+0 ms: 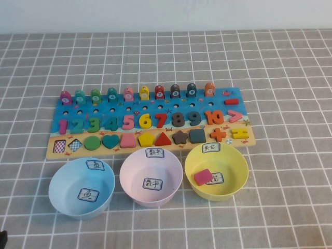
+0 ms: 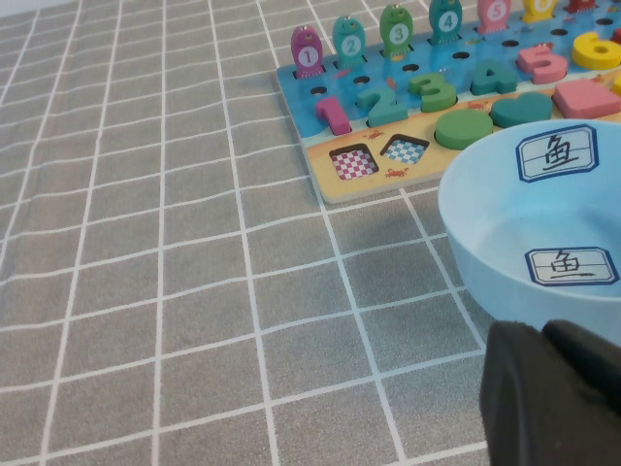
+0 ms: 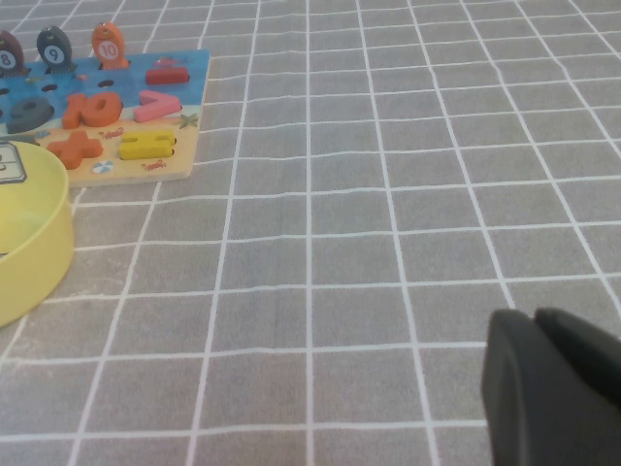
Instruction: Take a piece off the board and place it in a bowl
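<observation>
The magenta piece lies flat inside the yellow bowl, next to its inner white label. The bowl stands in front of the board's right end. Two checkered slots at the left of the board's tan strip are empty. My left gripper is shut and empty, low over the cloth next to the light blue bowl. My right gripper is shut and empty over bare cloth, to the right of the yellow bowl and the board's end. Neither gripper's fingers show in the high view.
A light blue bowl and a pink bowl stand in a row to the left of the yellow one, in front of the board. The light blue bowl is close to my left gripper. Grey checked cloth covers the table.
</observation>
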